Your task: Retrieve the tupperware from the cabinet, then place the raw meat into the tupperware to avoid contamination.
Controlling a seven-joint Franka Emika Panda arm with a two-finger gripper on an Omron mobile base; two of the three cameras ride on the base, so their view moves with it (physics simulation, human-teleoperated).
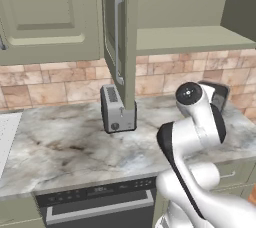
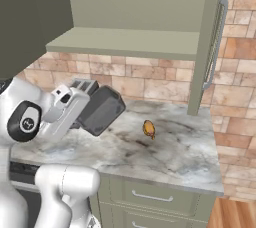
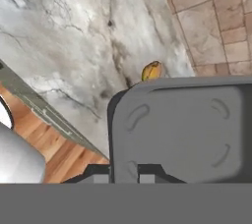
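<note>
The dark grey tupperware [image 2: 102,108] hangs tilted above the marble counter [image 2: 175,152], and my gripper [image 2: 85,116] is shut on its rim. In the hand view its open inside covers the lower right, with the fingertips [image 3: 150,173] clamped on its edge at the bottom. The raw meat [image 2: 149,128], a small orange-brown lump, lies on the counter a short way right of the box and peeks over its edge [image 3: 151,70]. The cabinet [image 2: 130,42] stands open above with a bare shelf [image 1: 190,39]. In the left base view the tupperware [image 1: 221,94] shows behind my arm.
A silver toaster [image 1: 117,108] stands on the counter under the open cabinet door [image 1: 116,32]. The other open door [image 2: 215,42] hangs at the right above the counter's end. A dishwasher [image 1: 100,204] and drawers [image 2: 150,197] sit below the counter edge. Brick wall behind.
</note>
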